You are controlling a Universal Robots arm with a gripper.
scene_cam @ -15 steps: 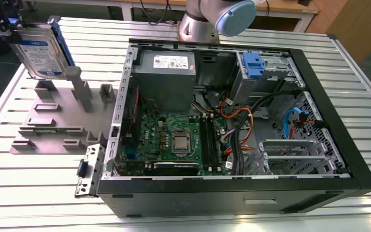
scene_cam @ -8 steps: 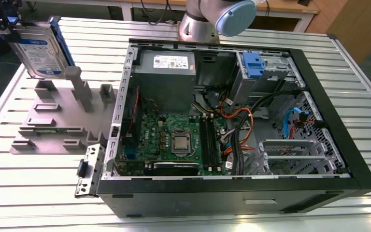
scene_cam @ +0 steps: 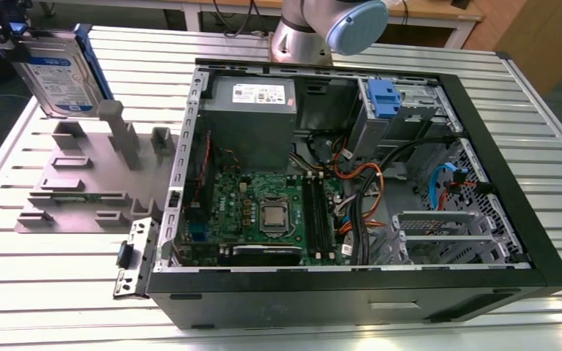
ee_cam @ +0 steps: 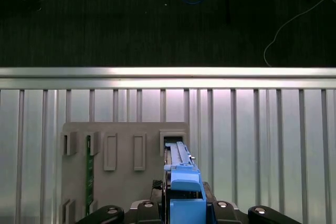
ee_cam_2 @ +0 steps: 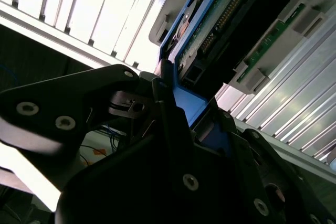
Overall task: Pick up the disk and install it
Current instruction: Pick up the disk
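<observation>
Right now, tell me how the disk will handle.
The disk looks rigid, a metal slab unlikely to flex. Probably dense for its size. Gripped at its top end by the gripper, it may pivot or slip.

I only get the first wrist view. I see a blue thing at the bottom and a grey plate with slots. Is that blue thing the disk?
Observer: Yes. The exterior view shows its white-and-blue label: the disk hangs upright from the gripper, above the grey holder.
Operator: Where's the computer?
Observer: The open computer case lies on the table, to the exterior view's right of the holder.
Operator: What's on the disk's other side?
Observer: In the second wrist view, a green circuit board shows on that face.
</observation>
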